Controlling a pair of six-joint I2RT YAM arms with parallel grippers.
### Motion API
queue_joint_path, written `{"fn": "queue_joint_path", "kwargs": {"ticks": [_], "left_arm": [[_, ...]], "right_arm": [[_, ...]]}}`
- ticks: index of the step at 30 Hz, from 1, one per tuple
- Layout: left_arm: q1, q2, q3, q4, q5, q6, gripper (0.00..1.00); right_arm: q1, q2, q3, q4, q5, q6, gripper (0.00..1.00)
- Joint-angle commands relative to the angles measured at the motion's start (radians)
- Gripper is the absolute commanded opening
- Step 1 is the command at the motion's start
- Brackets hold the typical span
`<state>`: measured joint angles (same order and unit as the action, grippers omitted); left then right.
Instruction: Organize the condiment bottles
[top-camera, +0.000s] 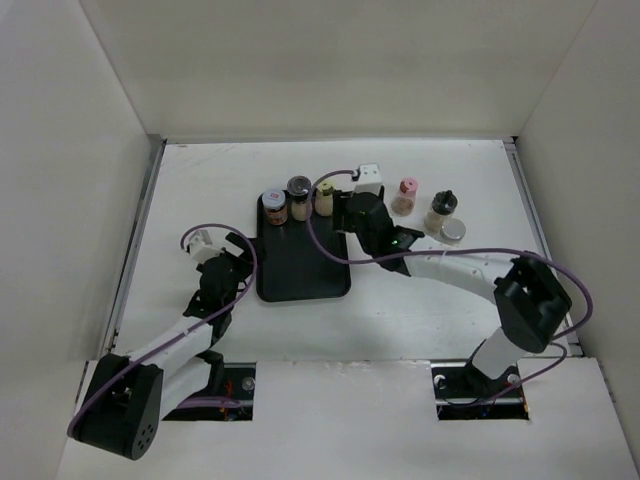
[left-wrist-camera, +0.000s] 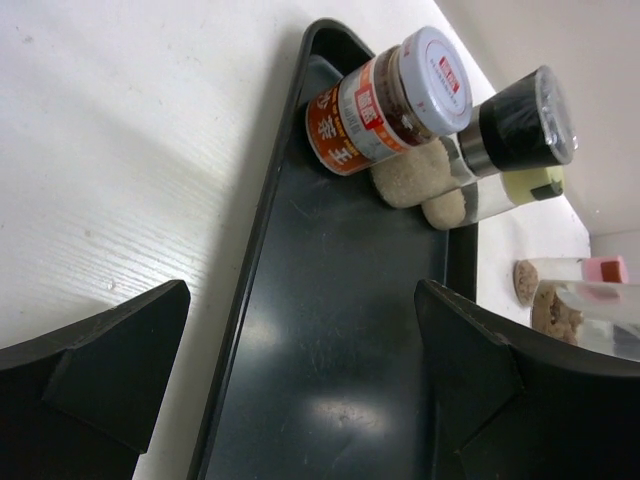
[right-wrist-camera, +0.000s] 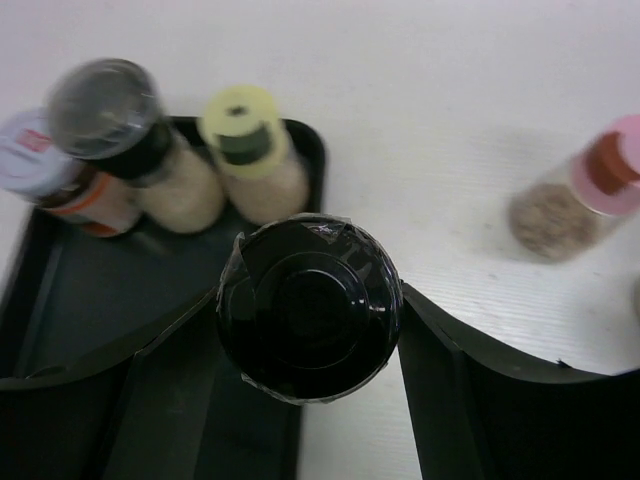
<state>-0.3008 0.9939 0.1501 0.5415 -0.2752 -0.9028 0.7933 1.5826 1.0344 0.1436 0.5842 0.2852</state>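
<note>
Three condiment bottles stand at the far end of the black tray (top-camera: 300, 262): a brown one with a white cap (top-camera: 273, 207), a black-capped one (top-camera: 299, 196) and a yellow-green-capped one (top-camera: 324, 198). My right gripper (top-camera: 351, 210) is shut on a black-capped bottle (right-wrist-camera: 308, 308) over the tray's right edge, next to the yellow-green cap (right-wrist-camera: 240, 122). The gripper hides this bottle in the top view. My left gripper (top-camera: 236, 256) is open and empty beside the tray's left edge (left-wrist-camera: 240, 330). A pink-capped bottle (top-camera: 405, 196), a black-capped bottle (top-camera: 441, 211) and a grey-lidded jar (top-camera: 454, 231) stand on the table to the right.
White walls close the table in on the left, far and right sides. The near half of the tray holds nothing. The right arm's elbow (top-camera: 530, 300) sits near the right wall.
</note>
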Motion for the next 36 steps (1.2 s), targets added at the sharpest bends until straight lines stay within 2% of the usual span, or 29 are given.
{"fn": "queue_joint_path", "kwargs": {"ticks": [1, 11, 18, 20, 22, 24, 29, 33, 34, 36], "left_arm": [[0.025, -0.055, -0.003, 0.031, -0.005, -0.001, 1.0], [0.075, -0.049, -0.015, -0.037, -0.056, -0.074, 1.0], [0.068, -0.041, -0.015, -0.035, -0.059, -0.076, 1.0], [0.068, -0.052, -0.017, -0.038, -0.055, -0.076, 1.0], [0.07, -0.051, -0.017, -0.035, -0.053, -0.074, 1.0], [0.068, -0.034, -0.014, -0.032, -0.055, -0.076, 1.0], [0.067, -0.037, -0.012, -0.026, -0.045, -0.074, 1.0], [0.058, -0.014, -0.007, -0.017, -0.041, -0.071, 1.0], [0.058, -0.024, -0.007, -0.018, -0.035, -0.071, 1.0], [0.056, -0.037, -0.011, -0.014, -0.032, -0.065, 1.0]], "right_arm": [[0.043, 0.075, 0.136, 0.105, -0.061, 0.022, 0.56], [0.16, 0.45, 0.513, 0.094, -0.138, -0.024, 0.57], [0.186, 0.545, 0.57, 0.091, -0.129, -0.058, 0.6], [0.194, 0.559, 0.572, 0.09, -0.121, -0.066, 0.67], [0.204, 0.553, 0.563, 0.091, -0.11, -0.066, 0.81], [0.206, 0.522, 0.547, 0.091, -0.116, -0.067, 0.9], [0.206, 0.354, 0.423, 0.109, -0.126, -0.043, 0.95], [0.183, 0.164, 0.249, 0.132, -0.109, -0.029, 0.9], [0.168, 0.104, 0.19, 0.143, -0.1, -0.021, 0.83], [0.116, -0.025, 0.074, 0.143, -0.057, 0.0, 0.6]]}}
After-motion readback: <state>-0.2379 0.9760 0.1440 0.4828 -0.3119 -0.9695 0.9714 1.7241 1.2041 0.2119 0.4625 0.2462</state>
